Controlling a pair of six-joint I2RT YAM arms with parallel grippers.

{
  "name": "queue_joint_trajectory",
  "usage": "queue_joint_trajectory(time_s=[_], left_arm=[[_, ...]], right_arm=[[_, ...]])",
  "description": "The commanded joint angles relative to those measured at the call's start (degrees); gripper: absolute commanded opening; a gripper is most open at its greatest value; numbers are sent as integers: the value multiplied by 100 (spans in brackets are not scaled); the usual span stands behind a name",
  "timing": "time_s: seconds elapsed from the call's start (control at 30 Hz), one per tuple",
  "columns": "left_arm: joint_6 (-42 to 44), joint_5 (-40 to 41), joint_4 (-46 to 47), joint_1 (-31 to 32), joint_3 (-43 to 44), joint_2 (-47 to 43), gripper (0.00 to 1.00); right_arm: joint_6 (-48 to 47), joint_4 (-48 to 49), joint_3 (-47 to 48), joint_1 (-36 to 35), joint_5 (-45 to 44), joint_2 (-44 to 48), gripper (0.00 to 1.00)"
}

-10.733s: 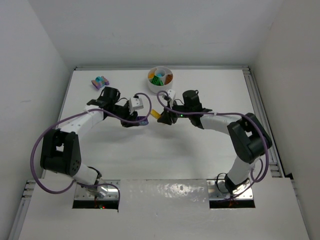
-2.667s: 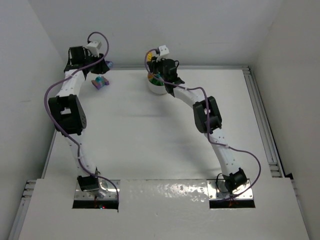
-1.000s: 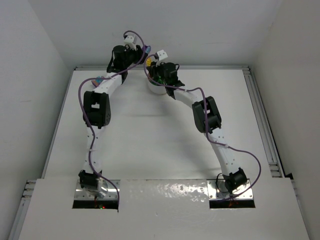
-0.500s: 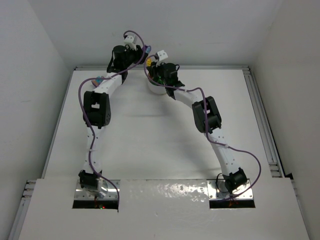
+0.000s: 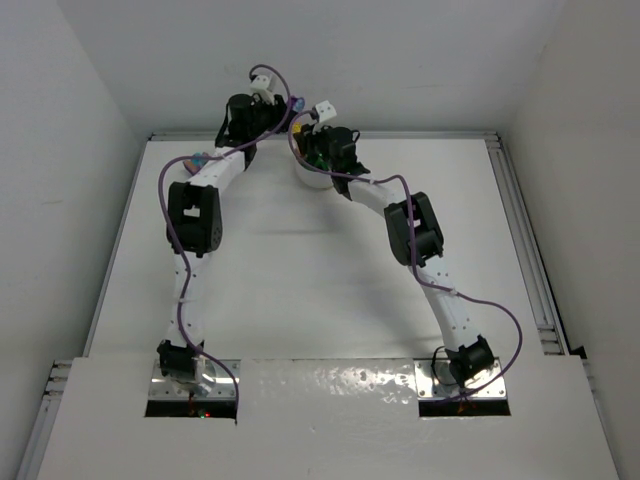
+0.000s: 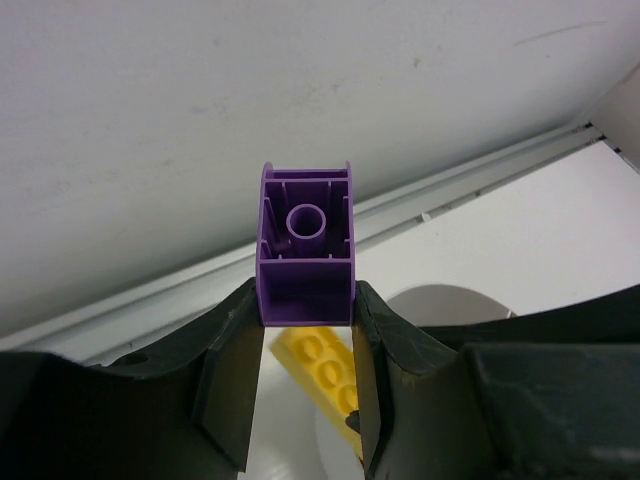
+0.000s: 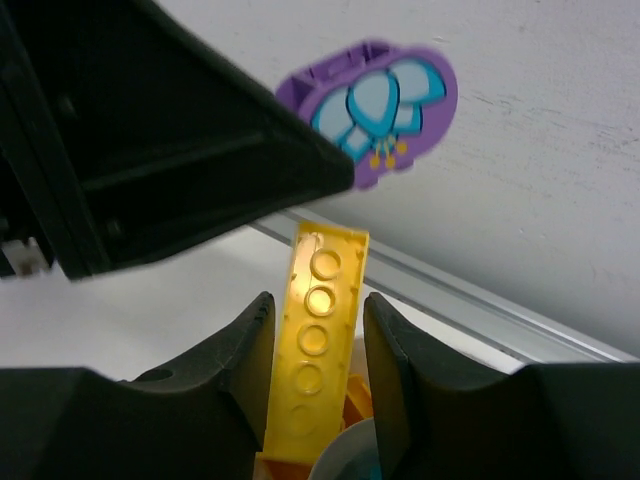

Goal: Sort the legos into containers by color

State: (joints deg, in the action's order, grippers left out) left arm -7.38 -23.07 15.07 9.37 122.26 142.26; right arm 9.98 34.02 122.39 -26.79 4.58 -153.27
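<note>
Right wrist: we see the yellow lego [image 7: 312, 350] pointing straight out of the right gripper [image 7: 317, 302] (pinched or loose, we can't tell), dish [image 7: 335, 455] just beneath.

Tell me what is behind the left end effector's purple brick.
Behind the purple brick: a yellow studded plate and a white dish rim; the fingers cover the dish's contents.

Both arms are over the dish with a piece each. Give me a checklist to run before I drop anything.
1. Left gripper holds the purple brick: ok, pinched on both sides.
2. Right gripper grips the yellow plate: cannot tell; the plate stands between its jaws.
3. Dish below: ok, its white rim shows beneath the yellow plate.
4. Clearance between the grippers: not ok, they crowd each other.
5. Compartment under the purple brick: cannot tell.
</note>
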Motion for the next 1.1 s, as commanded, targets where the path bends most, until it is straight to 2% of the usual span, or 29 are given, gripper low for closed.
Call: queue_joint_trajectory(time_s=[0.0,0.2,0.63,1.07], left_arm=[[-80,-136,-4,92,-79,21,0],[-71,-136,5,92,-70,21,0],[-1,-75,-65,92,-62,-5,0],[711,276,-944,-84,18,-101,0]], right_arm=[[-22,131,-40,7,87,289,41],[-22,157,-40,15,96,298,42],[-84,201,-321,7,140,465,36],[-137,184,-514,7,280,562,36]])
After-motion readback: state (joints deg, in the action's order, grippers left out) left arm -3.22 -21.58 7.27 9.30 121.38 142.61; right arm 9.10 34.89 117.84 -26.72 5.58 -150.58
